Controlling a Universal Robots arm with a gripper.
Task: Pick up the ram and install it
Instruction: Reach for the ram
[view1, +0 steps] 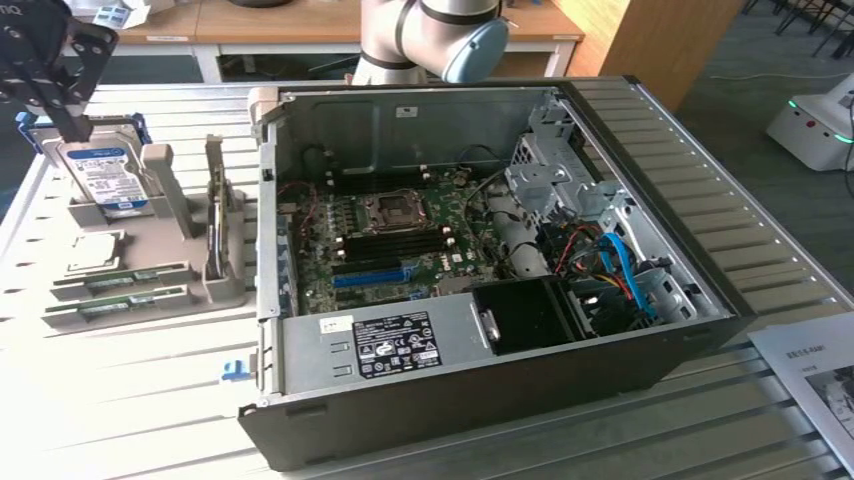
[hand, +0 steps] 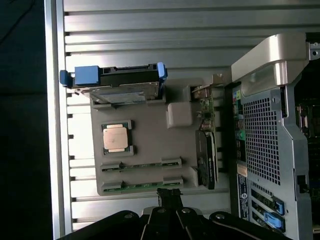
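**Clenched gripper above the parts holder, ram not yet picked**

Slatted metal table (view1: 134, 400), with an open computer case (view1: 467, 380) lying on its side and a grey parts holder (hand: 145, 135) just beside it. My gripper (hand: 170, 194) hangs over the holder, fingers pinched together, grasping nothing and touching nothing. In the exterior view it sits up at the holder's hard drive (view1: 104, 170) end.

The ram (hand: 142, 186) lies flat in the holder's outermost groove, green edge showing between grey end clips. A second stick (hand: 141, 165) lies in the next groove, parallel and near. A processor chip (hand: 116, 137) sits between those and the hard drive. An expansion card (hand: 206, 155) stands on edge on the case side of the holder.

My read on doing the pickup well:
- The fingers have to part before going down; clenched, they would only jab the board.
- Take the stick mid-length, across its thin faces and clear of the end clips.
- Line the jaws up with the groove, because the neighbouring stick leaves little room.
- Lift straight out; tilting could jam it against the clips.
- Grip squarely, since the slot on the motherboard (view1: 400, 230) probably needs the stick held level.
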